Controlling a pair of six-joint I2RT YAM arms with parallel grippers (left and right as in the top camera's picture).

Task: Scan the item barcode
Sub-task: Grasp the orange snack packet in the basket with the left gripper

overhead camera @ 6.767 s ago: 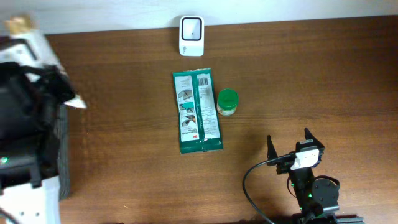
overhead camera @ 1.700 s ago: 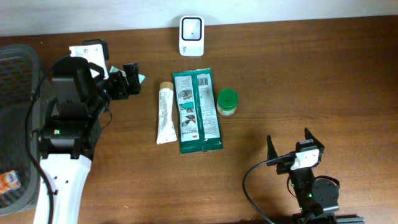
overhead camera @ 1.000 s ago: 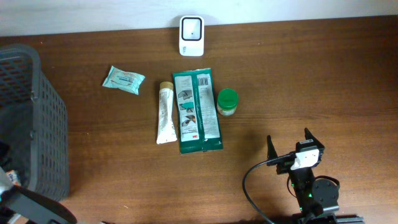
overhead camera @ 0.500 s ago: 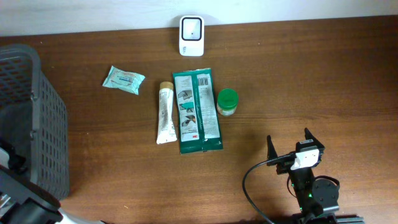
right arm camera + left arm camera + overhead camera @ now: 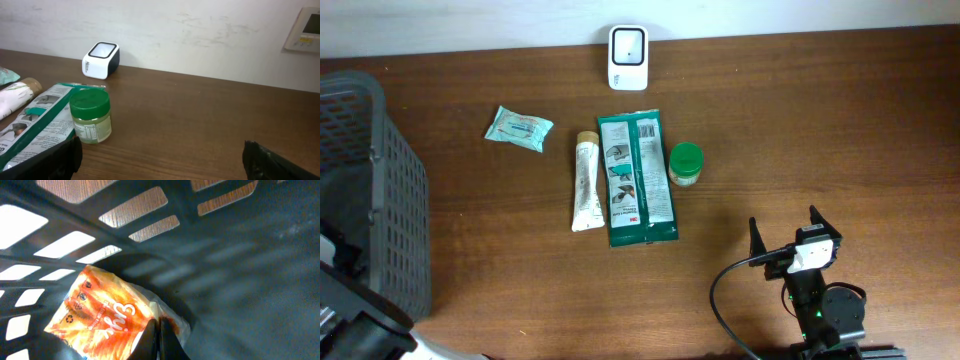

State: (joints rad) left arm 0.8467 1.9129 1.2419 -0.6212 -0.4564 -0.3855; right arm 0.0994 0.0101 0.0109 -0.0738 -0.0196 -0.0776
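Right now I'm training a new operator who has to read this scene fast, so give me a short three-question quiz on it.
1. True or false: the long green packet lies between the tube and the green-lidded jar.
2. Where does the orange packet lie? A) beside the tube B) in the basket C) on the jar's lid
3. Fill in: the right tool stands ___ and holds nothing.

Key: 1 true; 2 B; 3 open.
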